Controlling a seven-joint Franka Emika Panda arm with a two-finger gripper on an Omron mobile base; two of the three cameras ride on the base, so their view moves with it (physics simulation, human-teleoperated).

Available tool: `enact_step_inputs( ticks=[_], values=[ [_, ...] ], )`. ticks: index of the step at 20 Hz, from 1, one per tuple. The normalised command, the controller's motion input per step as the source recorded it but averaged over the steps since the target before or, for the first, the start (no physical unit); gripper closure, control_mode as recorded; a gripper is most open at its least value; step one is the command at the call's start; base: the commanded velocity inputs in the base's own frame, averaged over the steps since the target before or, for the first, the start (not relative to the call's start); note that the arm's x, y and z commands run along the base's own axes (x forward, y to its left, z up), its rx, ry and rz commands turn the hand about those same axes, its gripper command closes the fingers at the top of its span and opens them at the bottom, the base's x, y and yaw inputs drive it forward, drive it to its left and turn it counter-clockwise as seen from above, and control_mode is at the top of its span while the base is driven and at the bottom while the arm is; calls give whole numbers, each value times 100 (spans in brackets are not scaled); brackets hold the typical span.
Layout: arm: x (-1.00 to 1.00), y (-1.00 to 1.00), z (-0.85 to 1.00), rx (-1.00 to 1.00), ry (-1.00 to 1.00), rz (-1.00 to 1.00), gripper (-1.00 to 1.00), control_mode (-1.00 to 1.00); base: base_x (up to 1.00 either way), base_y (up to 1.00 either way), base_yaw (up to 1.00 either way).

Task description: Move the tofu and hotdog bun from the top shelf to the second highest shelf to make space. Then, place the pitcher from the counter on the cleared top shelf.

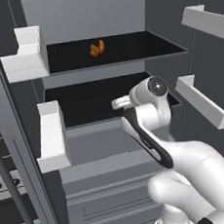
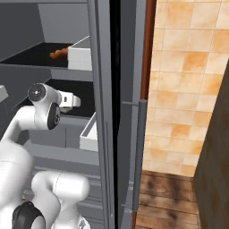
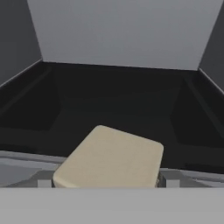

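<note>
Right at our fingertips sits the tofu (image 3: pixel 109 158), turned askew between the wide-spread jaws of our gripper (image 3: pixel 105 183), over the second shelf (image 3: pixel 109 105).

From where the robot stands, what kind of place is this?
Most likely the inside of an open kitchen fridge: wide black shelves with grey front edges, white door bins, and food such as a small orange-brown curved bun and a pale beige tofu cube.

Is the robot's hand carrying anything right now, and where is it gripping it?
It looks like it holds the tofu, the pale beige block, pinched by its two opposite sides low between the fingers, over a black fridge shelf. The contact itself is hidden.
</note>
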Motion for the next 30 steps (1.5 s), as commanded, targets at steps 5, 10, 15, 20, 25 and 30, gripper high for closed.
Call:
enact_step_inputs(
  ticks=[5,10,15,20,25,30],
  values=[
    [52,0,-28,0,0,0,100,-100,0,0,0],
    [53,0,-23,0,0,0,100,-100,0,0,0],
    [55,0,-25,0,0,0,100,-100,0,0,0],
    [58,-3,-24,0,0,0,100,-100,0,0,0],
    [58,0,-28,0,0,0,100,-100,0,0,0],
    [59,0,-25,0,0,0,100,-100,0,0,0]
  ],
)
